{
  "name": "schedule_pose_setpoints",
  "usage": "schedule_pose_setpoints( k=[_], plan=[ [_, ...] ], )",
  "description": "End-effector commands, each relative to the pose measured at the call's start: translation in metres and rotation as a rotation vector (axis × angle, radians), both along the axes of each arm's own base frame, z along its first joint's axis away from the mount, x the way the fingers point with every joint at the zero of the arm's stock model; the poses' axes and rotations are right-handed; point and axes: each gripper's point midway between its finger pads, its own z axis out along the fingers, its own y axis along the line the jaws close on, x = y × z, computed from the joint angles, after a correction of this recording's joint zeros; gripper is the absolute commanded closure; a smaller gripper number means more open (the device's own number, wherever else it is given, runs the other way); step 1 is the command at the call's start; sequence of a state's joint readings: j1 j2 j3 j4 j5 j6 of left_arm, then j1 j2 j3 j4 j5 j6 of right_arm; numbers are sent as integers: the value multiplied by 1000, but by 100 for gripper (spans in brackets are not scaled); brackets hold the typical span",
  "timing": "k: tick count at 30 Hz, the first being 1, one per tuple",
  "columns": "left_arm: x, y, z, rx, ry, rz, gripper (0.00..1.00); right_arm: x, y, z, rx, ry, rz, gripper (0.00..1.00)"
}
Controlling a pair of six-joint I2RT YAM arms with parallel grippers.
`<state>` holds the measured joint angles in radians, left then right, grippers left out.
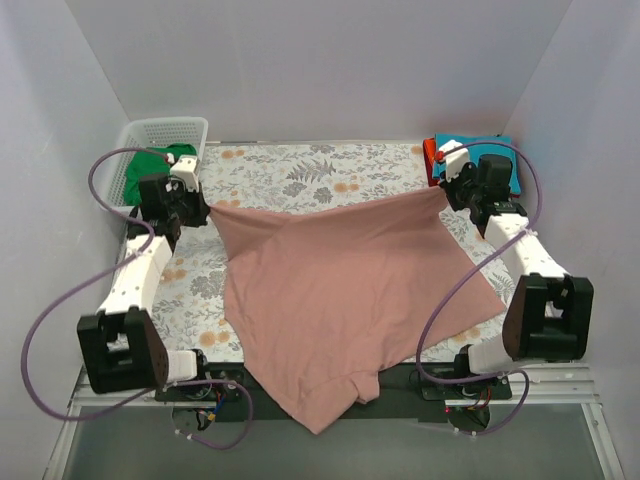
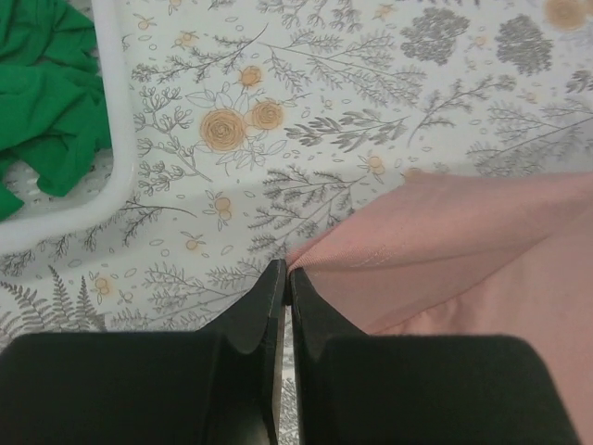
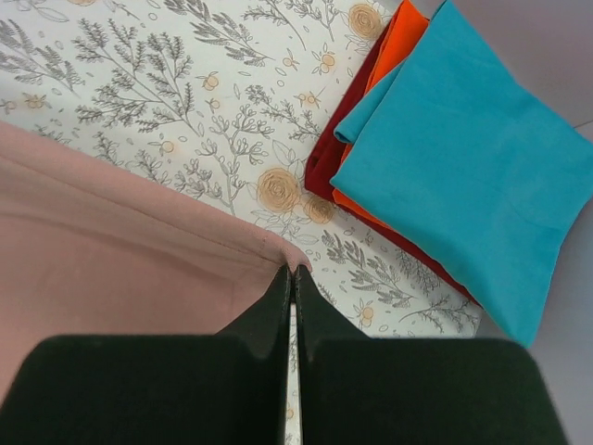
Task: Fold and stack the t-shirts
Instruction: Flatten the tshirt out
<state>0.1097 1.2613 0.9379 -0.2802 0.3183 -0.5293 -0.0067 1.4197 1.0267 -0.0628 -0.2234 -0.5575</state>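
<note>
I see dusty-pink tee [image 1: 340, 290] spread over floral cloth [image 1: 300, 170], far corners pulled taut, near end hanging off cloth's near edge. Green tee [image 2: 46, 102] crumpled just off cloth's far-left corner. Teal tee [image 3: 473, 176] folded, stacked atop orange and dark red tees at cloth's far-right corner.

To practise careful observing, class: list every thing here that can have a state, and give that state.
pink t-shirt: unfolded, held by two corners
green t-shirt: crumpled in the basket
teal t-shirt: folded, topping the stack
orange and dark red t-shirts: folded, beneath the teal
left claw: shut on a pink corner
right claw: shut on a pink corner
</note>
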Motion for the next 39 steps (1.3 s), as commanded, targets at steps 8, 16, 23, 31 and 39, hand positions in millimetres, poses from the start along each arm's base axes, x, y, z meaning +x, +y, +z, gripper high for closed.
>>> schedule_pose_setpoints(
  k=[8,16,23,31,39],
  plan=[
    [157,16,15,87,-99,29,100,95,-15,18,-35,-109,-88,99],
    [250,13,-17,83,-104,57,93,151,-2,-10,-49,-33,-156,99],
    [242,8,29,69,-95,38,43,141,-3,8,-36,40,-185,23],
    [89,-32,1,-35,169,-156,48,59,9,30,-46,154,-59,16],
    [-48,-50,-79,-98,464,-244,58,-45,10,-46,-94,485,44,45]
  ],
)
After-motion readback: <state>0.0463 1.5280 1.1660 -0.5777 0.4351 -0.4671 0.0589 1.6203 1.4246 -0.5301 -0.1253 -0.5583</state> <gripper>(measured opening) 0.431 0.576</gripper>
